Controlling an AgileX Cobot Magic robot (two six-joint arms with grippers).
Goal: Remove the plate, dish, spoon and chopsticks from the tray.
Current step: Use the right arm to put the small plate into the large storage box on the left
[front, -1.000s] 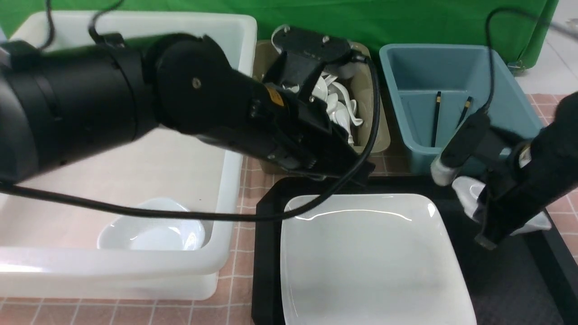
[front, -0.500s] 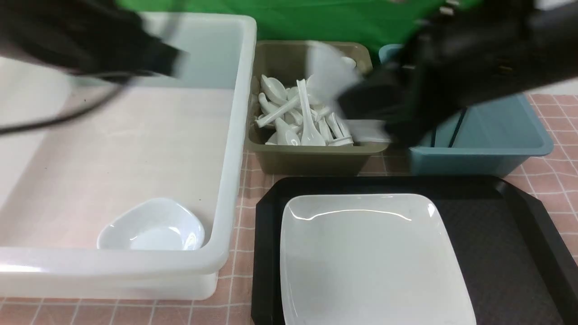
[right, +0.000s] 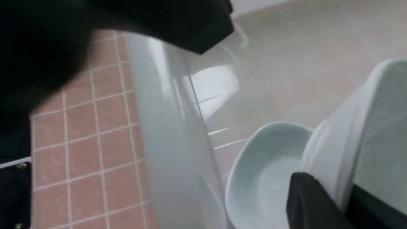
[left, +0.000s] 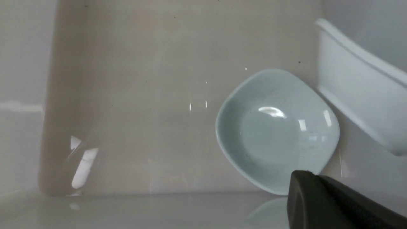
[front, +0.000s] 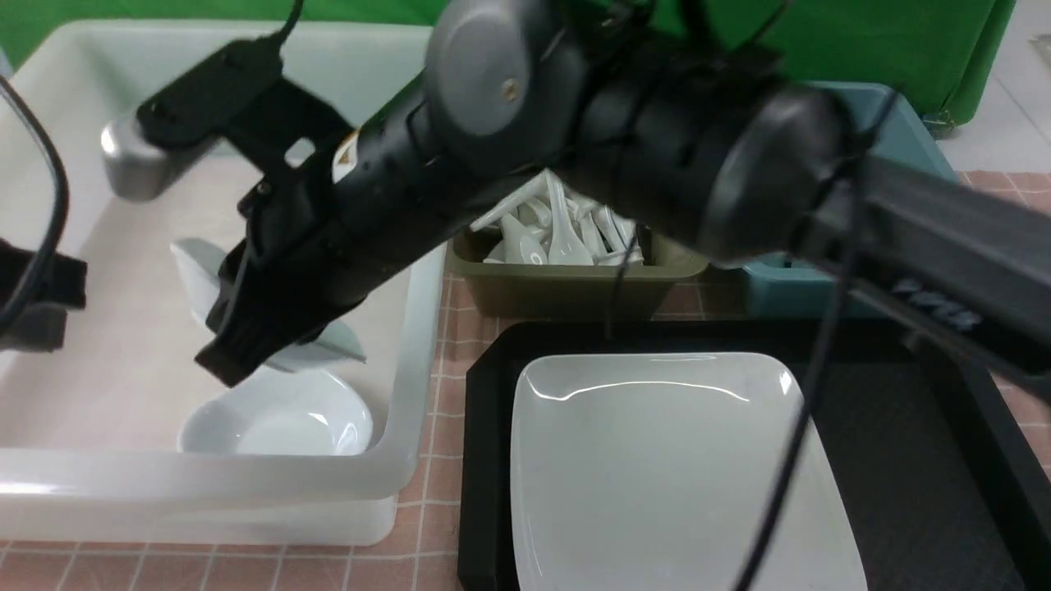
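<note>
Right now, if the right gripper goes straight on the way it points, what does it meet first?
Probably the small dish lying in the white bin, right below the right gripper; its held dish would likely touch first.

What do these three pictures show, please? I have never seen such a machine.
This is a robot with two black arms, each ending in a gripper. The wide picture looks forward from between the arms; the other two come from cameras on the wrists. The right arm reaches over the white bin; the right gripper is shut on a small dish, above a second dish lying in the bin. The left arm shows at the edge. A large plate lies on the black tray; spoons lie in the olive bin.
</note>
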